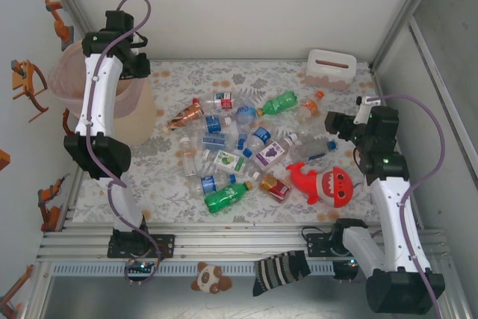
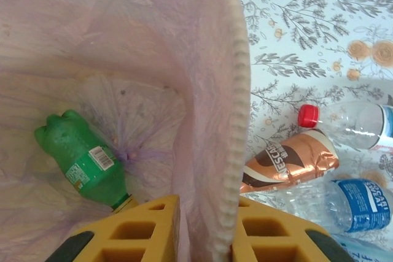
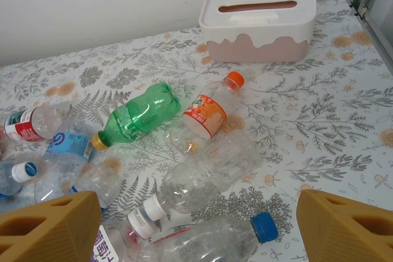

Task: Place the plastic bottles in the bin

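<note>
The pink bin (image 1: pixel 67 84) stands at the far left. My left gripper (image 1: pixel 140 65) straddles its right rim (image 2: pixel 241 90); both yellow fingers (image 2: pixel 138 231) are closing on the bin wall between them. A green bottle (image 2: pixel 86 164) lies inside the bin. Several bottles (image 1: pixel 231 147) lie scattered mid-table, among them a brown Nescafe one (image 2: pixel 288 161) just outside the bin. My right gripper (image 1: pixel 340 123) hangs open (image 3: pixel 199 231) over a clear white-capped bottle (image 3: pixel 202 176) and a blue-capped one (image 3: pixel 215 243). Beyond lie an orange-labelled bottle (image 3: pixel 209 111) and a green one (image 3: pixel 138 115).
A white slotted box (image 1: pixel 330 69) sits at the far right. A red shark plush (image 1: pixel 325 184) lies at the near right beside the bottles. A striped sock (image 1: pixel 280 270) and a small plush toy (image 1: pixel 211 278) rest on the front rail. Walls close both sides.
</note>
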